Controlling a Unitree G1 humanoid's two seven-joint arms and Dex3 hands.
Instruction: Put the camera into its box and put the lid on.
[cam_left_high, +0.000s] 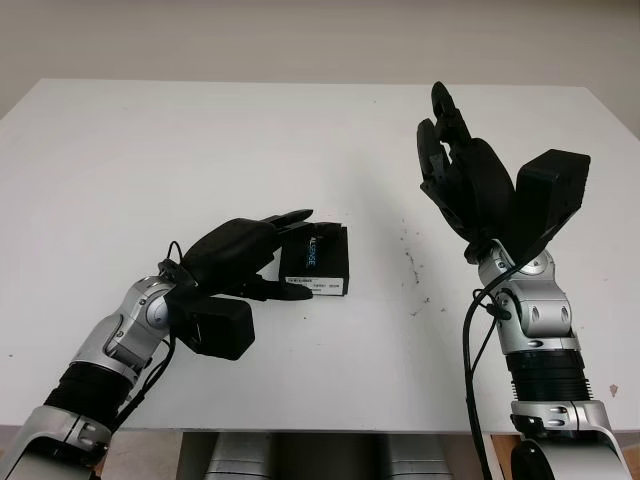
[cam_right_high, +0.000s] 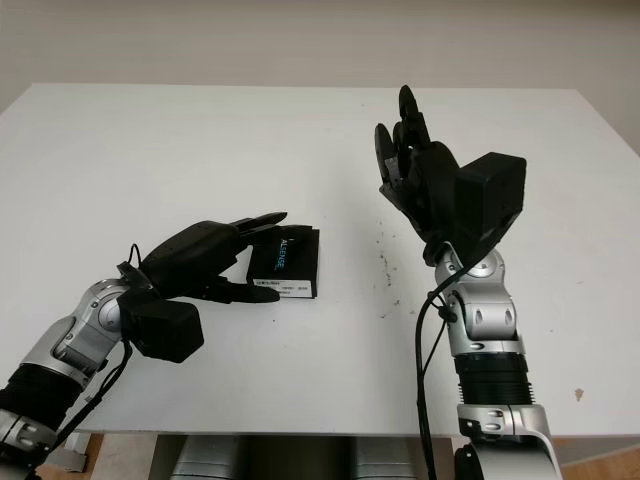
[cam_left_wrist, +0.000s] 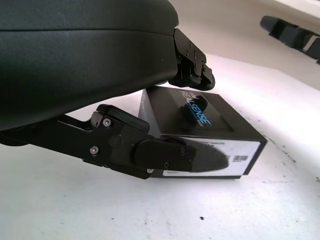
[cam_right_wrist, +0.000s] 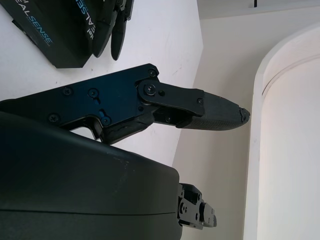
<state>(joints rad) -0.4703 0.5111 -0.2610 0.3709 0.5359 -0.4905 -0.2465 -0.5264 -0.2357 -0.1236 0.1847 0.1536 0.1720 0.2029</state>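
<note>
A closed black camera box (cam_left_high: 315, 262) with a blue-lettered lid lies flat on the white table (cam_left_high: 150, 150), a little left of centre. My left hand (cam_left_high: 295, 255) is at the box's left side: its upper fingers (cam_left_wrist: 192, 75) reach over the lid (cam_left_wrist: 200, 117) and the thumb (cam_left_wrist: 195, 160) lies along the labelled near side. These fingers are stretched out, not curled around the box. My right hand (cam_left_high: 450, 150) is raised above the table to the right of the box, open and holding nothing. The camera itself cannot be seen.
A few small dark specks (cam_left_high: 415, 300) mark the table between the box and the right arm. The table's near edge (cam_left_high: 330, 430) runs beneath both forearms. A pale wall (cam_left_high: 320, 40) stands behind the far edge.
</note>
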